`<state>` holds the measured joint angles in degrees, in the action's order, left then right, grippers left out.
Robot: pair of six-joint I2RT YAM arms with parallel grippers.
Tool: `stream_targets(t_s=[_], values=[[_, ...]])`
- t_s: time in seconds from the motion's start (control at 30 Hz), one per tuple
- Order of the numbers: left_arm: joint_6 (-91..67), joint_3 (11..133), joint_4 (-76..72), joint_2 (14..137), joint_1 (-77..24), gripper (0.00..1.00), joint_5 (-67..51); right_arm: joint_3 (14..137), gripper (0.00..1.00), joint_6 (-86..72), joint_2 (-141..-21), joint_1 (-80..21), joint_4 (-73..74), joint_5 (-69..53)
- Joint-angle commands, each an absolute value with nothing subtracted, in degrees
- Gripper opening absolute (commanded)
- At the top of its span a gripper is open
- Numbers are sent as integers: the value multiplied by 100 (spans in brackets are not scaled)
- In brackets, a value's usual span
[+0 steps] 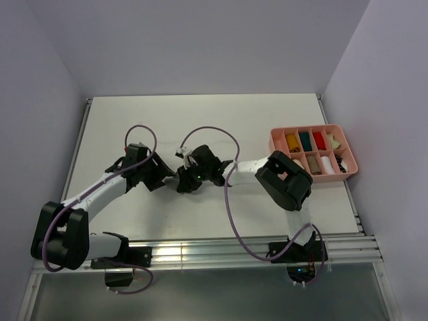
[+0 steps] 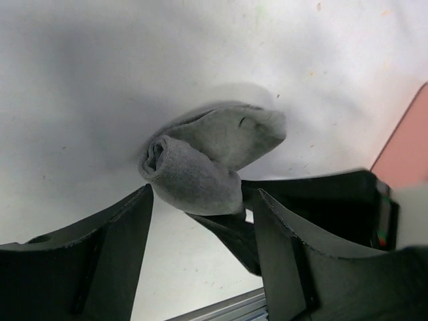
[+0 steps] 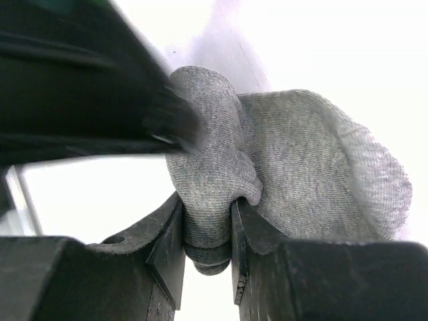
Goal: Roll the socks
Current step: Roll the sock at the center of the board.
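Observation:
A grey sock (image 2: 200,160), partly rolled into a tube, lies on the white table. My right gripper (image 3: 206,207) is shut on the rolled end of the grey sock (image 3: 221,167), and the loose part bulges to its right. My left gripper (image 2: 200,200) is open, its fingers (image 2: 114,254) either side of the roll's near end and not touching it. In the top view both grippers, left (image 1: 170,175) and right (image 1: 187,180), meet at the table's middle and hide the sock. A mustard-orange roll (image 1: 292,142) and a dark teal roll (image 1: 305,140) sit in the tray.
A pink compartment tray (image 1: 307,128) stands at the right edge of the table with red, white and cream bundles; its corner shows in the left wrist view (image 2: 408,140). Purple cables loop over both arms. A metal rail runs along the near edge.

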<state>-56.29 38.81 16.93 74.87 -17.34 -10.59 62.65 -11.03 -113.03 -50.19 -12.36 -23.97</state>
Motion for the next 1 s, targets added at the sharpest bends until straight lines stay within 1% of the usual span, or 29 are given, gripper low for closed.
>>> stream_targets(t_s=[0.0,0.03,0.27,0.6,0.7,0.8,0.9,0.93,0.97], values=[[-5836,3613,1319,7129,-1670,66,-940,6187,0,-1765,-11566,-4756,-887,-3690],[-5906,3543,1240,7093,-1661,66,-984,6144,0,-1862,-11593,-4703,-992,-3926],[-6170,3051,880,6943,-1670,64,-1212,6170,0,-2636,-11970,-4377,-1020,-4464],[-6433,2971,650,7382,-2021,60,-1090,5845,0,-3480,-12357,-4307,-1705,-4667],[-6469,2962,668,7619,-2083,57,-1090,5801,1,-3542,-12410,-4289,-1775,-4606],[-6451,2953,738,7795,-2188,51,-1099,5748,2,-3594,-12375,-4272,-1837,-4500],[-6434,2918,747,7919,-2285,47,-1107,5774,14,-3534,-12314,-4263,-1785,-4404],[-6416,2944,843,7954,-2311,46,-1055,5774,23,-3490,-12192,-4263,-1732,-4360],[-6381,2979,905,8024,-2338,45,-1020,5757,28,-3307,-12095,-4263,-1653,-4168]])
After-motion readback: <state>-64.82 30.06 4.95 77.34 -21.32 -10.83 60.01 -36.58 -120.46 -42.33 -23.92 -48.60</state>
